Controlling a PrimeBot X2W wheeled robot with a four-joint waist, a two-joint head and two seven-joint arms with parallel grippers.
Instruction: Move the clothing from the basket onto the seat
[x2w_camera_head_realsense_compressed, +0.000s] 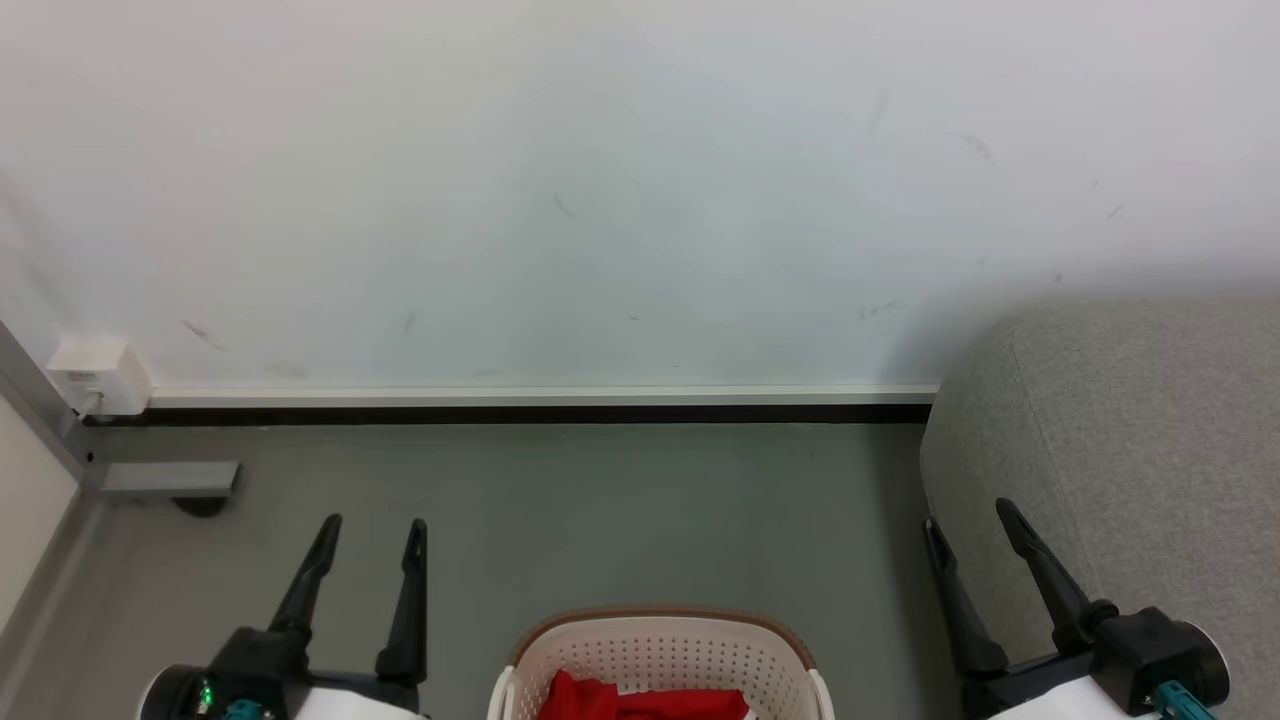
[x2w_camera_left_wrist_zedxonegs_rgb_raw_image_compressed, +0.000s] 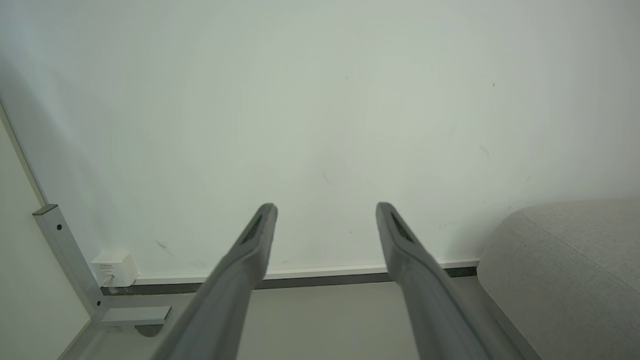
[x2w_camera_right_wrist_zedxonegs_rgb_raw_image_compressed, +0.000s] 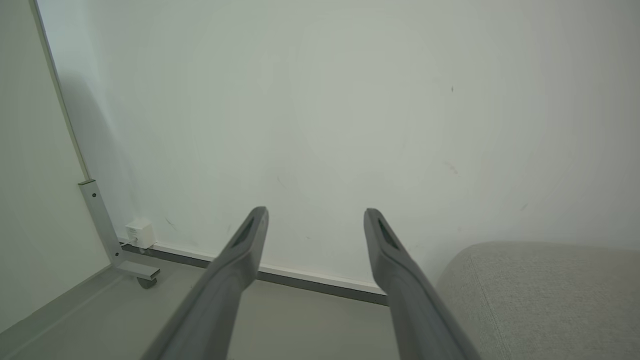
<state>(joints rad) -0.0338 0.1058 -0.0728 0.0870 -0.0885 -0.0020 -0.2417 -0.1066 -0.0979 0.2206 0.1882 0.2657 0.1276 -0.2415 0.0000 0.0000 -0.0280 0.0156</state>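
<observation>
No writing can be read

The small white box (x2w_camera_left_wrist_zedxonegs_rgb_raw_image_compressed: 114, 267), fixed low on the wall (x2w_camera_left_wrist_zedxonegs_rgb_raw_image_compressed: 320, 100) near the left corner, carries a faint dark line on its top face that may be print. It is too small and blurred in both the left wrist view and the head view to make out any letter, number or brand
</observation>
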